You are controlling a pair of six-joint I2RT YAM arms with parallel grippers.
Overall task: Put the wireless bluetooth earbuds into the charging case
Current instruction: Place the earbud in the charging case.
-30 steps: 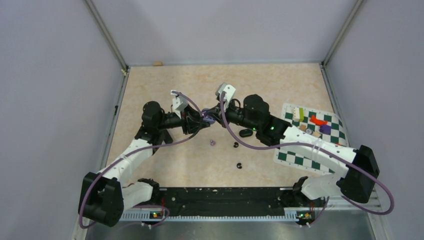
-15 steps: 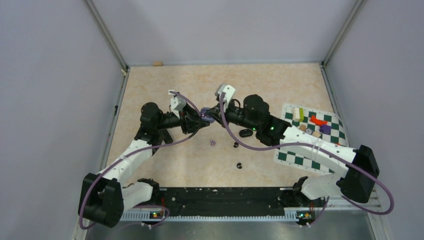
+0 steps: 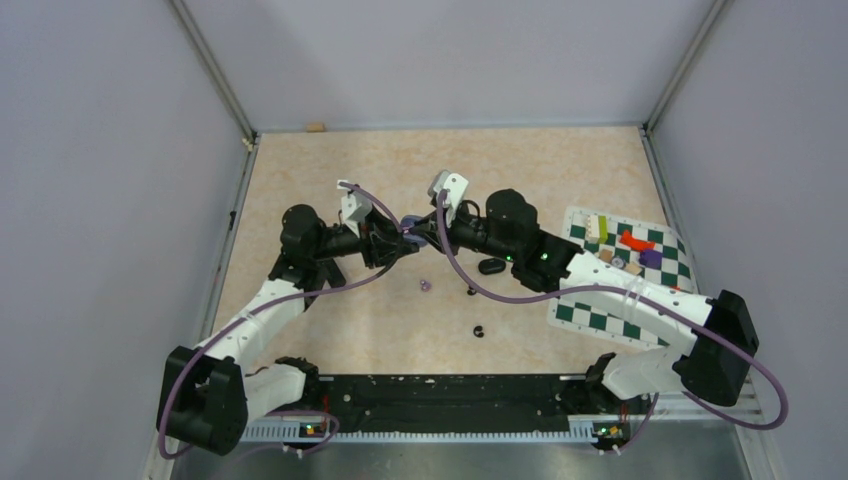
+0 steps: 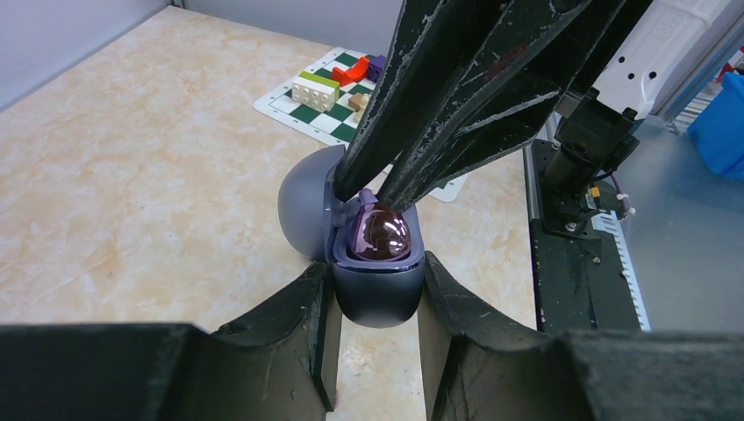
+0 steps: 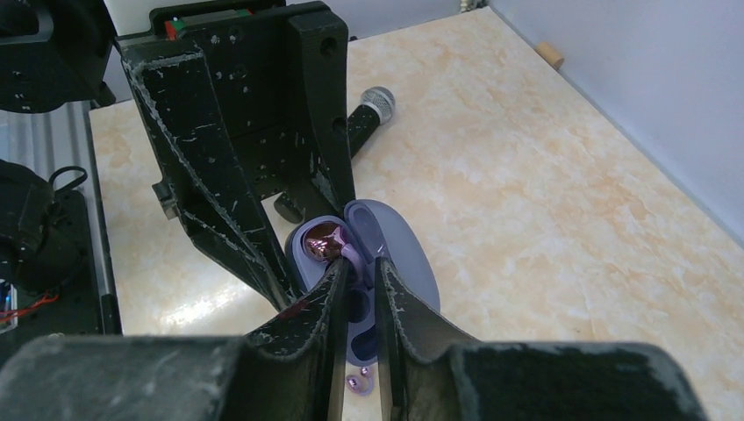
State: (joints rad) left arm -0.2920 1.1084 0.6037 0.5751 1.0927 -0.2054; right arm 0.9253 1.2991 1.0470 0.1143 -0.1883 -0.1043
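Nearest the arm bases a black earbud (image 3: 478, 331) lies loose on the table (image 3: 330, 170), beyond it a second black earbud (image 3: 471, 290) and a loose purple earbud (image 3: 424, 285) lie near a black oval case (image 3: 490, 266), and farthest the left gripper (image 4: 377, 285) clamps the open purple charging case (image 4: 303, 206), which holds a glossy purple earbud (image 4: 380, 235), with the right gripper (image 5: 358, 267) at it, tips barely parted, its hold impossible to tell.

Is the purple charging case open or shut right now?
Open: the purple case has its lid swung back, and a glossy purple earbud sits in the exposed well.
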